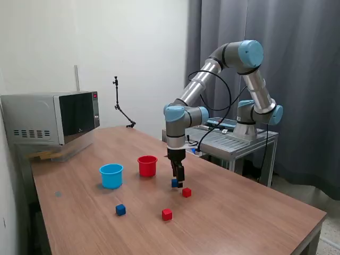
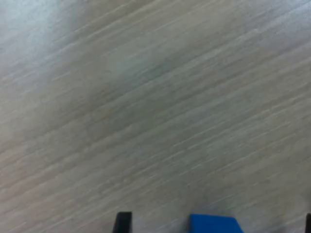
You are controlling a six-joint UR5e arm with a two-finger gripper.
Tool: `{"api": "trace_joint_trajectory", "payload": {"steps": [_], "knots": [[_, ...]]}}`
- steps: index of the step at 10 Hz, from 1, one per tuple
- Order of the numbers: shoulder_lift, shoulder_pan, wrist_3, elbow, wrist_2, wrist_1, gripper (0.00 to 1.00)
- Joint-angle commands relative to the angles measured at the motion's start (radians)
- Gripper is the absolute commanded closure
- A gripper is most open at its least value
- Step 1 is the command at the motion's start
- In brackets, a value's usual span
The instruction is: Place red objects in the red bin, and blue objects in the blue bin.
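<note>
White wall (image 1: 133,48) upper left; grey curtain (image 1: 308,64) upper right; wooden table (image 1: 239,223) across lower frame; microwave (image 1: 50,118) at left; metal cart (image 1: 241,139) centre right.

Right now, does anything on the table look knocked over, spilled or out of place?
Nothing stands out. The red cup and light blue cup stand upright, and the four small cubes sit loose on the wooden table, one blue cube at the gripper.

Robotics lab or test room. Evidence: UR5e arm (image 1: 212,79) mounted on metal stand (image 1: 234,139), wooden table (image 1: 249,212) as work surface, grey curtain (image 1: 287,64) backdrop, microwave (image 1: 50,118) on table, bare white wall (image 1: 106,42).
</note>
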Motion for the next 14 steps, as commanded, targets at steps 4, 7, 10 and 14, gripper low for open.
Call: {"api": "trace_joint_trajectory", "payload": {"steps": [4, 7, 10, 14], "knots": [[0.000, 0.000, -0.001, 0.000, 0.000, 0.000, 1.00], [0.000, 0.000, -0.001, 0.000, 0.000, 0.000, 1.00], [0.000, 0.000, -0.001, -0.003, -0.002, -0.002, 1.00], [-0.023, -0.002, -0.016, -0.074, -0.012, 0.001, 1.00]]}}
